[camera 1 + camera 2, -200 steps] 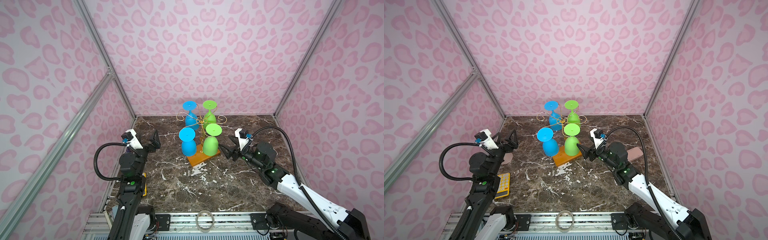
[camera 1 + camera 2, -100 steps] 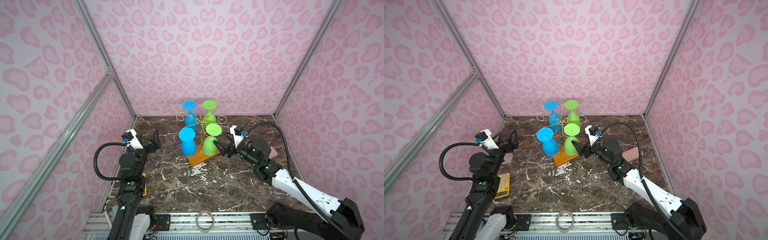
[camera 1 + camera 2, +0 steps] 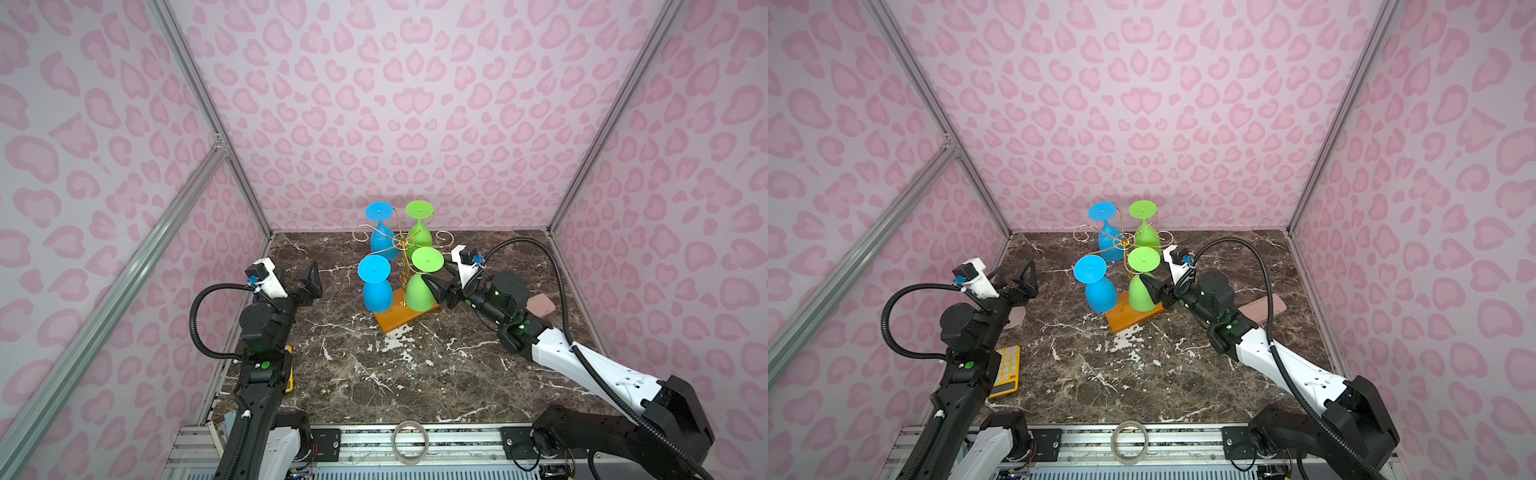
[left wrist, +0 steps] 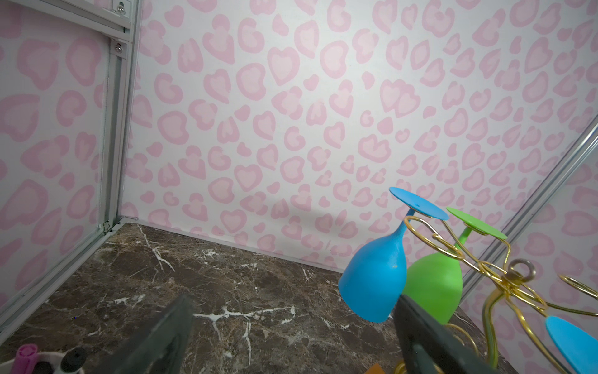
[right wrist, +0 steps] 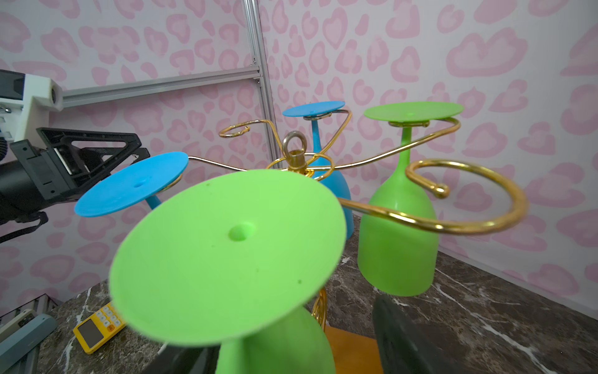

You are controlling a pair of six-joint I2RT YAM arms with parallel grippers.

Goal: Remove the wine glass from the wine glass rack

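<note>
Wine glass [image 3: 417, 293], the near green one, hangs inverted, its foot caught in a rack [image 3: 401, 240] scroll, mid-worktop [image 3: 415, 374]. The left jaws gape empty, well clear. The right jaws sit spread around its bowl, not yet pinching, seemingly set to slide it out.

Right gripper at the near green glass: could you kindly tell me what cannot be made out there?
- Right wrist view: the foot of the near green glass hides its bowl and one finger, so contact is unclear.
- Both top views: the right gripper overlaps the bowl; any gap is too small to see.
</note>
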